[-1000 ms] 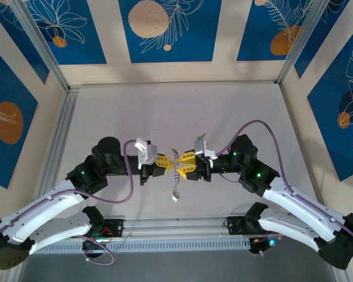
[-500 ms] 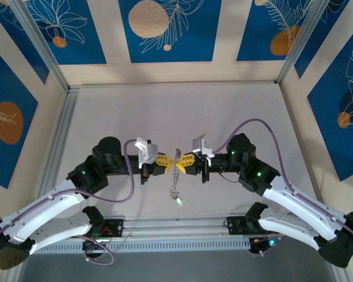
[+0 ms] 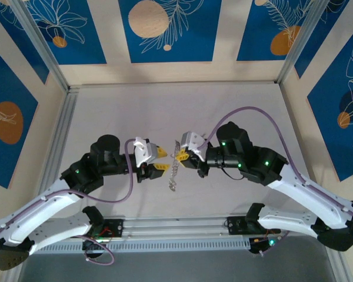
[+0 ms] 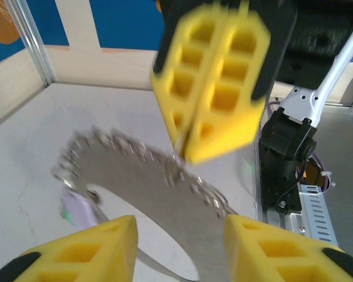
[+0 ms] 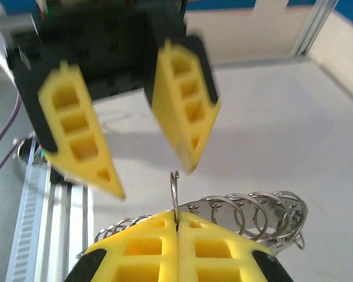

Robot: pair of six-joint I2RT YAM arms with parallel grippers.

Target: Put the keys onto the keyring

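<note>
Over the pale, matte surface (image 3: 235,111) my right gripper (image 3: 180,156) has its ribbed yellow jaws pinched flat on the keyring (image 5: 175,183). It is a thin wire hoop standing edge-on, and its chain (image 3: 173,174) of small linked loops trails toward the arm bases. My left gripper (image 3: 164,160) gapes wide just beside it; half a second ago those jaws were together at the ring.

The light is bright and even, probably from overhead: the table (image 3: 123,111) carries only faint, soft shadows under the arms, with no glare. The top view is sharp. In the left wrist view the right gripper (image 4: 185,151) and the keyring (image 4: 141,155) look smeared. In the right wrist view the left gripper (image 5: 156,181) is blurred.
</note>
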